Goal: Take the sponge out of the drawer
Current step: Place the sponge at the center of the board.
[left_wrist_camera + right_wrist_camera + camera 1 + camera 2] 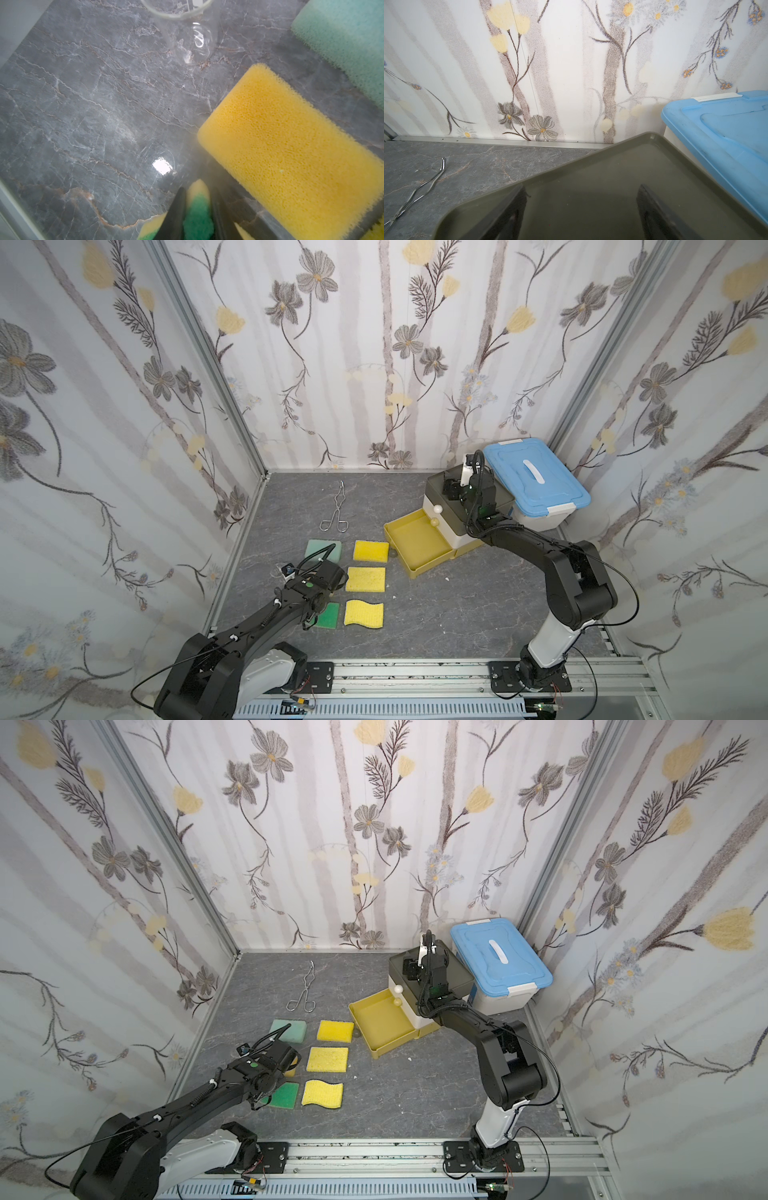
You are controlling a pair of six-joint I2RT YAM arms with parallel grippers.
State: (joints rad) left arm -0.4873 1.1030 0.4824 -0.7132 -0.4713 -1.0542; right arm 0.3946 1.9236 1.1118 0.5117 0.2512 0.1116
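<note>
Green-topped yellow sponge (329, 615) lies on the grey marble desk (436, 614), green face up, running lengthwise between the left tool's (197, 190) narrow fingers; whether they grip it is unclear. Yellow plastic drawer (415, 545) stands pulled out, bare inside. Right tool (581, 187) gapes wide, holding nothing.

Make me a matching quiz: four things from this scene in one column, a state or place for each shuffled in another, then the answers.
1 yellow drawer
2 metal tongs
3 blue-lidded box
4 left gripper

A lying on the table near the back
B pulled out, nothing inside
C closed, beside the drawer unit
D fingers pinching a green and yellow sponge

Pairs: 1-B, 2-A, 3-C, 4-D
</note>
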